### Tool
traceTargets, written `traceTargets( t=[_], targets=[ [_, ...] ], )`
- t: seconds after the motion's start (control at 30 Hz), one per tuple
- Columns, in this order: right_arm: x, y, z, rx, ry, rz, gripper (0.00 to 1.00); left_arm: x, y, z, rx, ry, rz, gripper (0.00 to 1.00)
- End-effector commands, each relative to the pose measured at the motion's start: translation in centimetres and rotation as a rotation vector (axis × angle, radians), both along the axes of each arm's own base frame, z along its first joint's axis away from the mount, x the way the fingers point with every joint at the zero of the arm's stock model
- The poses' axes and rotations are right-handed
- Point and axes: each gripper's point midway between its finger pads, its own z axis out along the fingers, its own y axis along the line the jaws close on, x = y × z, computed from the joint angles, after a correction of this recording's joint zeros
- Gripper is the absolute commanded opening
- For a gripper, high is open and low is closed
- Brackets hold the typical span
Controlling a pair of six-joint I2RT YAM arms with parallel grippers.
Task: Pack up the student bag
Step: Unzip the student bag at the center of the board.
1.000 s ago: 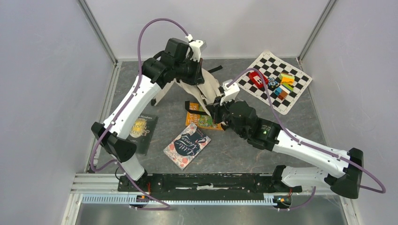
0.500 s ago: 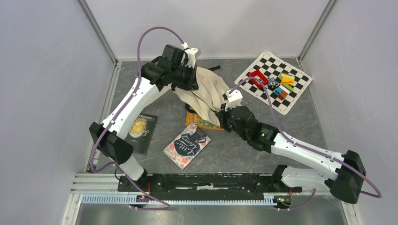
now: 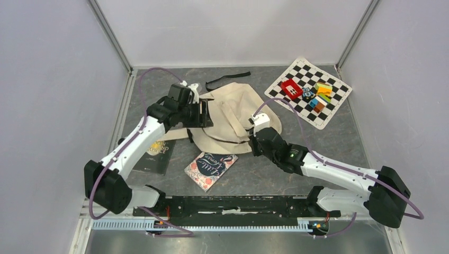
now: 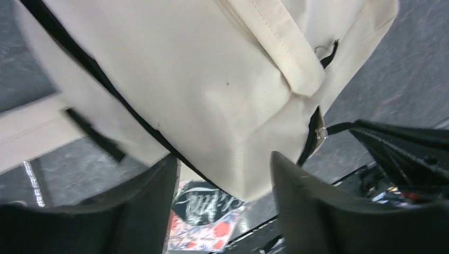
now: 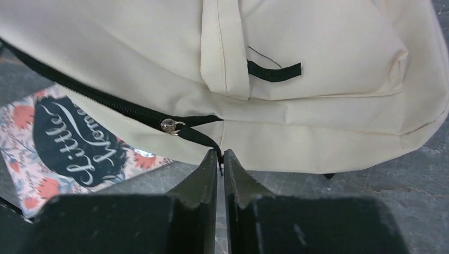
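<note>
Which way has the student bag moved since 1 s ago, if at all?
Yes. The student bag dropped from bunched upright to lying flat, spreading down-frame in the top view, its edge now close to the floral book.

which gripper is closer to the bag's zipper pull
Right. The right gripper has its jaws shut on the zipper pull's black tab at the student bag's near edge. The left gripper sits open at the bag's left side, away from it.

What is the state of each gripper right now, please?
Left gripper: open, jaws wide apart at the student bag.
Right gripper: shut on the bag's black zipper pull.
</note>
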Motion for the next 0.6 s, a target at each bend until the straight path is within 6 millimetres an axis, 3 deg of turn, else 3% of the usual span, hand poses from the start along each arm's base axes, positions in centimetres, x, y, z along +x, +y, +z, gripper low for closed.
traceTargets(
  t=[0.0,0.07,0.13,0.2,0.4,0.47,0.57],
  targets=[
    [-0.2,0.4,0.2,-0.028,0.015,0.062,0.24,1.5,1.8,2.4,-0.049,-0.123,0.099,0.84],
    [-0.2,1.4,1.4,-0.01,-0.009,0.116,0.5,1.8,3.4,2.2,-0.036,-0.117,0.14,0.99],
    [-0.2,2.6,2.6,0.011,-0.033,0.18,0.68,2.6,5.2,2.3,-0.036,-0.118,0.184,1.0],
    [-0.3,4.1,3.5,0.03,-0.05,0.25,0.78,3.5,6.8,2.6,-0.039,-0.139,0.228,1.0],
    [-0.8,9.3,5.4,0.087,-0.065,0.383,0.86,5.8,13.5,1.5,0.01,-0.18,0.452,1.0],
    [-1.1,11.3,5.9,0.104,-0.072,0.422,0.87,5.8,15.0,0.9,0.054,-0.2,0.498,1.0],
    [-1.0,14.0,5.4,0.087,-0.061,0.454,0.87,5.6,15.6,0.7,0.071,-0.213,0.505,1.0]
  ],
)
